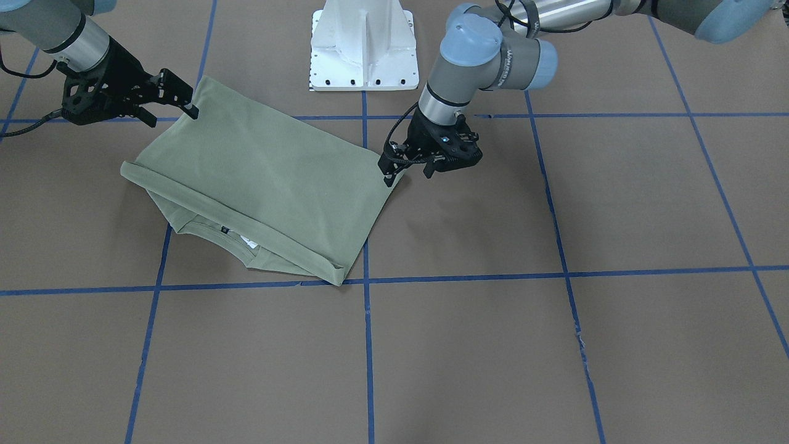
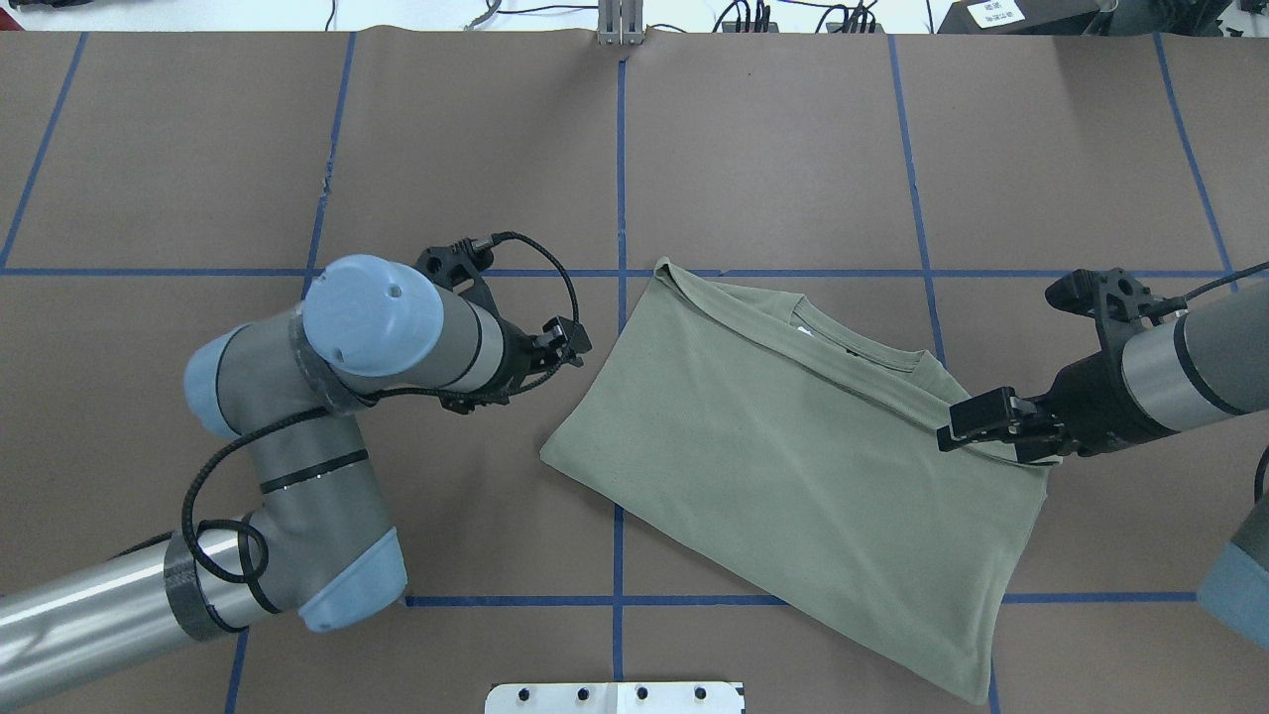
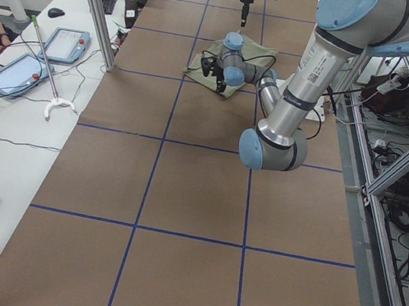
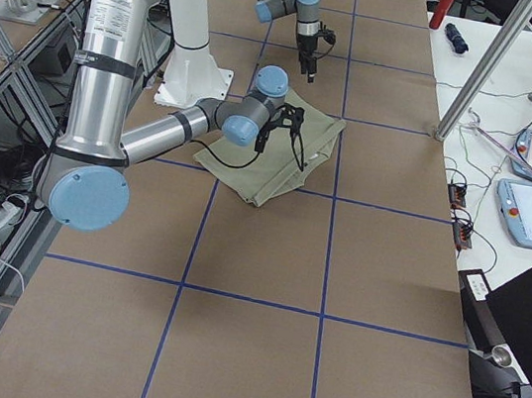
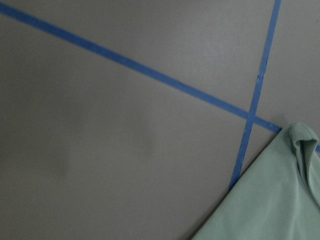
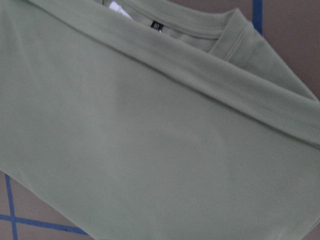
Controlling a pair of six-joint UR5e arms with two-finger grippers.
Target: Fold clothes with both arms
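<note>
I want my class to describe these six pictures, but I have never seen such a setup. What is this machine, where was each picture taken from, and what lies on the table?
It is a robot with two metal arms at a brown table marked with blue tape. Each arm ends in a black two-finger gripper. One picture looks down from across the table, one from overhead, two from the table's ends, two from cameras on the wrists. A green shirt lies folded on the table. The right gripper and the left gripper stand at opposite sides of it; both look open, holding nothing.
</note>
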